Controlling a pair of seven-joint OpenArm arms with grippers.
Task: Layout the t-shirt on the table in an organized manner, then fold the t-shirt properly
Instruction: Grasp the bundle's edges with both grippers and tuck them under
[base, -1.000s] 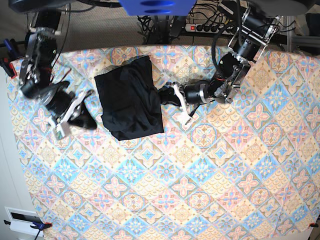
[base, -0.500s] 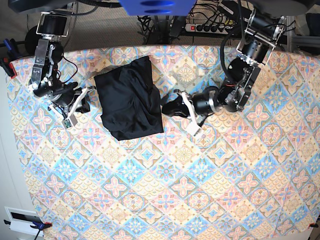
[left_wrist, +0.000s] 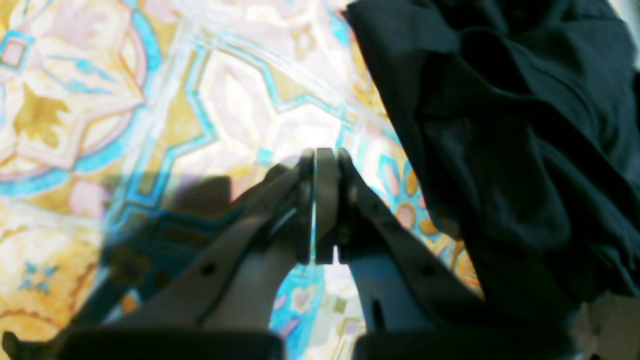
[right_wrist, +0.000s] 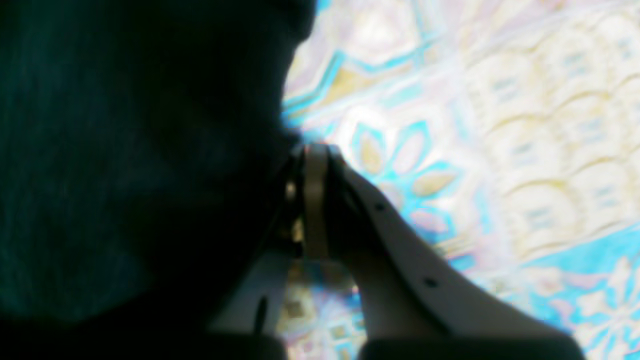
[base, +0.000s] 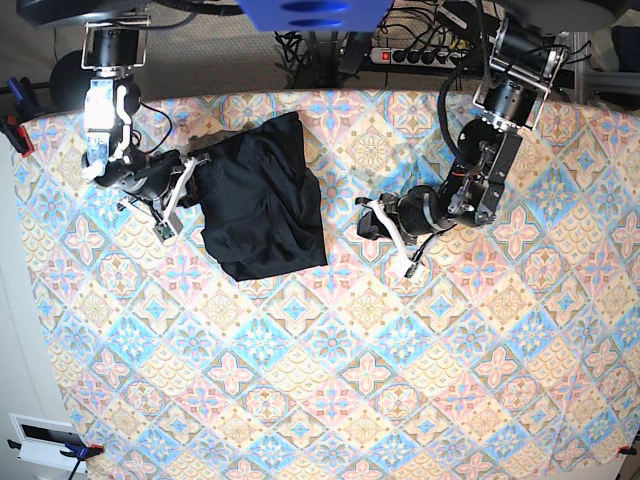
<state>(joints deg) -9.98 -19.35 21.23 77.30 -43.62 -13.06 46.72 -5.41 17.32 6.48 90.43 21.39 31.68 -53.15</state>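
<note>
The black t-shirt (base: 262, 198) lies bunched in a rough folded block on the patterned table (base: 350, 380), left of centre at the back. My right gripper (base: 192, 166) is shut, with its tips against the shirt's left edge; in the right wrist view its tips (right_wrist: 314, 150) sit beside the dark fabric (right_wrist: 125, 150), and nothing shows between the fingers. My left gripper (base: 364, 220) is shut and empty, above bare cloth to the right of the shirt. In the left wrist view its tips (left_wrist: 320, 157) stand apart from the t-shirt (left_wrist: 525, 125).
A power strip with cables (base: 415, 55) lies behind the table's far edge. A blue mount (base: 300, 12) hangs at top centre. A white box (base: 45, 440) sits off the table's front left corner.
My right gripper has swung down and to the right, reaching the shirt's left edge. My left gripper has drawn back to the right, away from the shirt. The shirt has stayed put.
</note>
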